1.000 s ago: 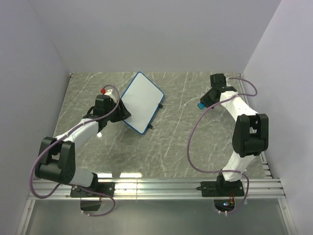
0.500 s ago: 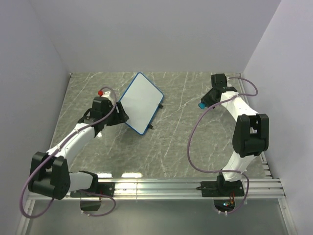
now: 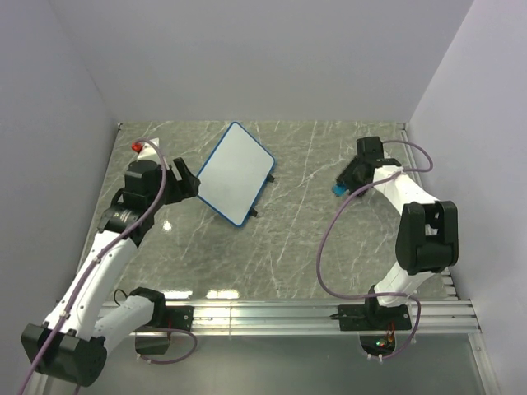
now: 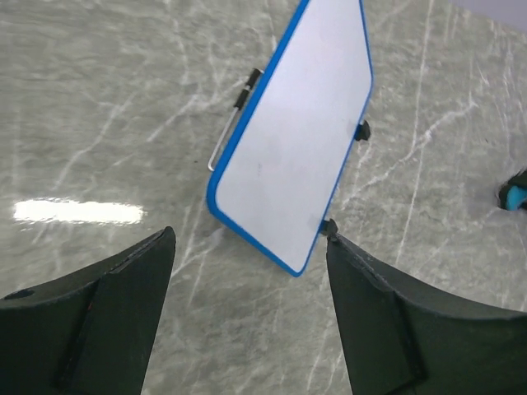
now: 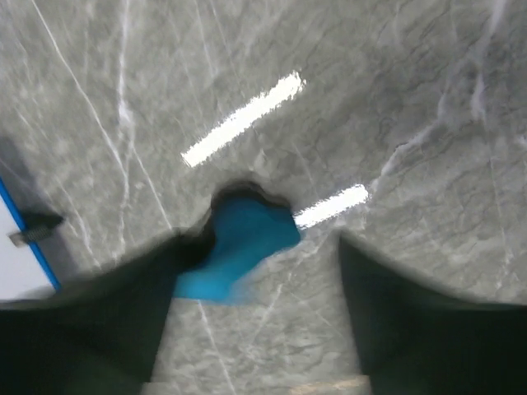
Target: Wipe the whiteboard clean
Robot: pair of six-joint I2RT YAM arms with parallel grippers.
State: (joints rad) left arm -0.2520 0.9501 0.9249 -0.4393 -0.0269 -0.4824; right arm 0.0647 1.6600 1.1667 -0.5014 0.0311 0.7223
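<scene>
The whiteboard point(image 3: 237, 173) lies at the back middle of the marble table, its white face point(image 4: 292, 148) bare inside a thin blue rim. My left gripper point(image 3: 186, 179) is just left of it and above the table. It is open point(image 4: 249, 247), with nothing between its fingers and the board's near corner beyond the tips. A small blue eraser block point(image 3: 338, 189) is at the right. My right gripper point(image 5: 268, 240) is open around the eraser point(image 5: 239, 247), which is blurred and rests against the left finger. The board's corner point(image 5: 20, 255) shows at the left edge.
White walls close in the table on the left, back and right. An aluminium rail point(image 3: 263, 313) runs along the near edge between the arm bases. A thin wire stand with a black clip point(image 4: 235, 123) sticks out from the whiteboard's left side. The eraser point(image 4: 515, 196) shows far right.
My left arm has drawn back to the left, away from the whiteboard's edge, with its jaws opening wider. My right gripper has gone from shut on the eraser to open.
</scene>
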